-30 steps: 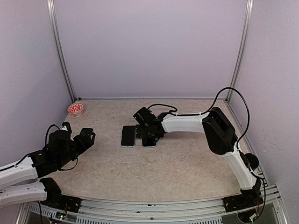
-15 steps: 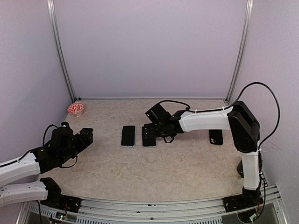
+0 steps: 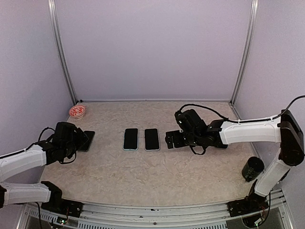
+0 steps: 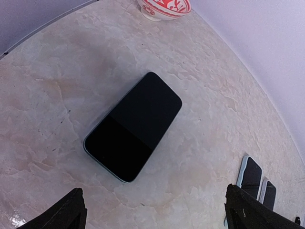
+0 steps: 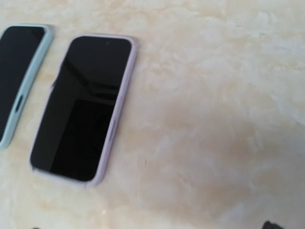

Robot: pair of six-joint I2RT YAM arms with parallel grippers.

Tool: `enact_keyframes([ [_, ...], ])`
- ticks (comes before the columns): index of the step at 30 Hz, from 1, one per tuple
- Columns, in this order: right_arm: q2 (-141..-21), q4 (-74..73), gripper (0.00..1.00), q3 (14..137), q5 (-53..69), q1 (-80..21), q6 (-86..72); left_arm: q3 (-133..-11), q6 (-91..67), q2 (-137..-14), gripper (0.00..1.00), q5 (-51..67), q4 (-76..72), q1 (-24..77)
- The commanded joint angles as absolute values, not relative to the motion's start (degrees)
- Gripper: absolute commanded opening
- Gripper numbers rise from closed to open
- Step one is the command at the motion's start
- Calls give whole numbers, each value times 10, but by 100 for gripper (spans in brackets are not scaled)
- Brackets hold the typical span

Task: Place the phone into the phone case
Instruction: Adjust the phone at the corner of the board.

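Note:
A bare dark phone (image 4: 133,126) lies flat near the table's left edge (image 3: 86,140). My left gripper (image 4: 155,202) hovers just on its near side, open, with nothing between the fingers (image 3: 77,140). Two more phones lie side by side mid-table: one in a pale green case (image 3: 131,139) (image 5: 18,78), one in a lilac case (image 3: 151,139) (image 5: 85,109). My right gripper (image 3: 172,139) is just right of the lilac one, open and empty; only its fingertips (image 5: 271,224) show at the bottom of its wrist view. An empty phone case is out of view.
A red-patterned bowl (image 3: 76,111) (image 4: 164,6) sits in the back left corner. A black cup (image 3: 251,168) stands near the right wall, below the right arm. Walls close the table on three sides.
The right arm has swung right, off the two cased phones, and the black cup now shows. The left gripper has drawn back, and the bare phone now shows beside it.

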State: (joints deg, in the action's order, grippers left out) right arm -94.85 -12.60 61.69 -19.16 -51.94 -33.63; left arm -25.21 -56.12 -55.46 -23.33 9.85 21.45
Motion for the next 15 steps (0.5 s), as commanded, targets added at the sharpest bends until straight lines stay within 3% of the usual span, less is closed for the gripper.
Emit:
enact_keyframes([
  [1,-883,-76,99,569,-159,-515,-320,-280,-567,-593,99,-269,118,201],
  [15,-805,-24,99,474,-104,-515,-318,-286,-589,-687,99,-303,67,184],
])
